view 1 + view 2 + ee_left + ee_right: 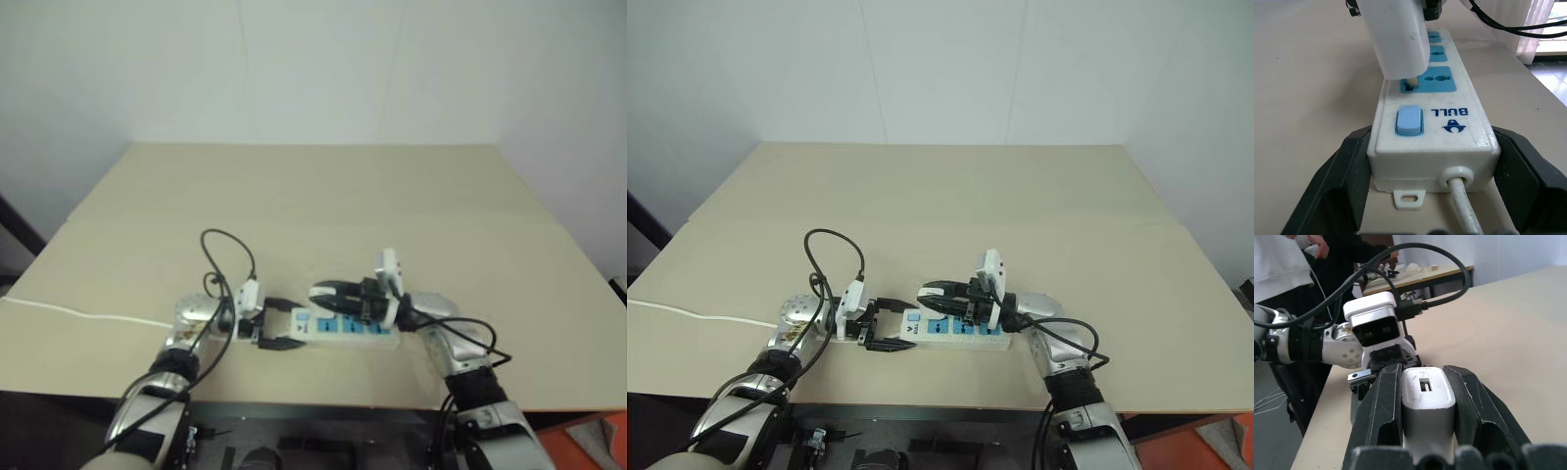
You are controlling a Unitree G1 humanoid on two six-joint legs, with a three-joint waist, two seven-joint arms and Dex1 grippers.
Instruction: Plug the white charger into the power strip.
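White charger (1427,396) sits clamped between the two black fingers of the right gripper (328,293), whose jaws are closed tight on its flat sides; in the left wrist view its lower end hovers right at the first blue socket beside the switch, prongs at the slots but, as far as I can judge, not yet seated. It looks a light, rigid, smooth plastic block, so it may twist or slide in the pads if pushed off-axis; holding it by the broad flat sides, as now, seems the sound place, with the push straight along the prongs.

Power strip (1437,127) lies flat near the front edge of the desk (313,196), its cord end nearest the left arm. The left gripper (884,323) stands with jaws spread wide, one finger along each long side of the strip's switch end, bracing it; whether the fingers press the casing I cannot tell. A thin white cord (69,311) runs off to the left. Beyond, the desk is bare to the wall.
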